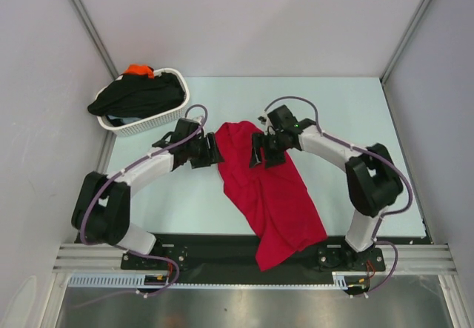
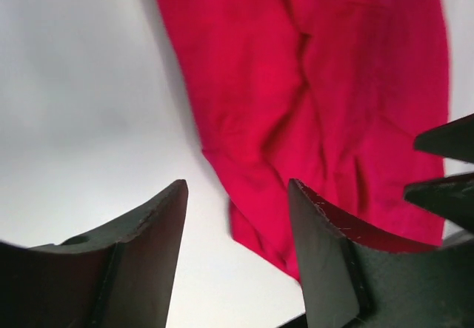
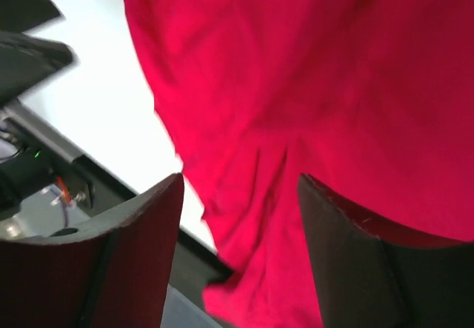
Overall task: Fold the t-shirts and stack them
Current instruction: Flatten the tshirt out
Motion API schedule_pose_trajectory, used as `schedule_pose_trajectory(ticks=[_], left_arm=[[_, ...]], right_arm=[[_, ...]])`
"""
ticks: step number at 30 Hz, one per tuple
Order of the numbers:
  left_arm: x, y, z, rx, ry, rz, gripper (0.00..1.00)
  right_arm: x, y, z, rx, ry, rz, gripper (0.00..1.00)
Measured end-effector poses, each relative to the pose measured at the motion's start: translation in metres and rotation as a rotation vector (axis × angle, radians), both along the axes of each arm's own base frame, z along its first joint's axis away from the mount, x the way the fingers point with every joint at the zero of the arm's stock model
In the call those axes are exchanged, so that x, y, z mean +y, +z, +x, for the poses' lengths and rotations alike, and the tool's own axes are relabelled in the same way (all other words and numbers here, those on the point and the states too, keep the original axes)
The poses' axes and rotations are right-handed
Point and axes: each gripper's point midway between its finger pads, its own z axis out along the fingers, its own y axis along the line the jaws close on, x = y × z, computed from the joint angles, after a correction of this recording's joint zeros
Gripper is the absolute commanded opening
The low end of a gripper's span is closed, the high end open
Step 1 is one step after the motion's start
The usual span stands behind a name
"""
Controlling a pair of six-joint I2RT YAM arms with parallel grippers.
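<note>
Red t-shirt (image 1: 270,187) lies crumpled on the counter (image 1: 355,113), running from mid-counter to the near edge. Its lower end hangs over that edge onto the black base rail (image 1: 215,248) (long creases down the cloth, nothing folded square).

Left pincer (image 1: 213,150) is just beside the shirt's far end, on the side facing the counter's left edge. Jaws wide, nothing gripped. Its wrist view shows bare counter and the cloth's edge in the gap.

Right pincer (image 1: 259,150) is over the shirt's far end, on the opposite side. Jaws also wide. Red cloth fills the gap from below, but neither finger pinches it.

White basket (image 1: 152,126) sits at the far left corner. It holds a black t-shirt (image 1: 137,95) heaped over the rim and an orange t-shirt (image 1: 138,69) at its far side.
</note>
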Motion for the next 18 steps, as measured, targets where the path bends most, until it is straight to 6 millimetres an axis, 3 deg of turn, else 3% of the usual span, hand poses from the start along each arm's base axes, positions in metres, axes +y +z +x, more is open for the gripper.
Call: schedule_pose_trajectory(ticks=[3, 9, 18], left_arm=[[0.006, -0.024, 0.008, 0.058, 0.021, 0.013, 0.47], [0.007, -0.046, 0.038, 0.102, 0.037, 0.001, 0.52], [-0.006, -0.06, 0.061, 0.128, 0.014, -0.029, 0.51]], right_arm=[[0.014, -0.007, 0.029, -0.028, -0.001, -0.028, 0.51], [0.028, -0.03, 0.076, -0.029, -0.012, -0.088, 0.54], [0.021, -0.059, 0.071, 0.043, -0.016, -0.163, 0.51]])
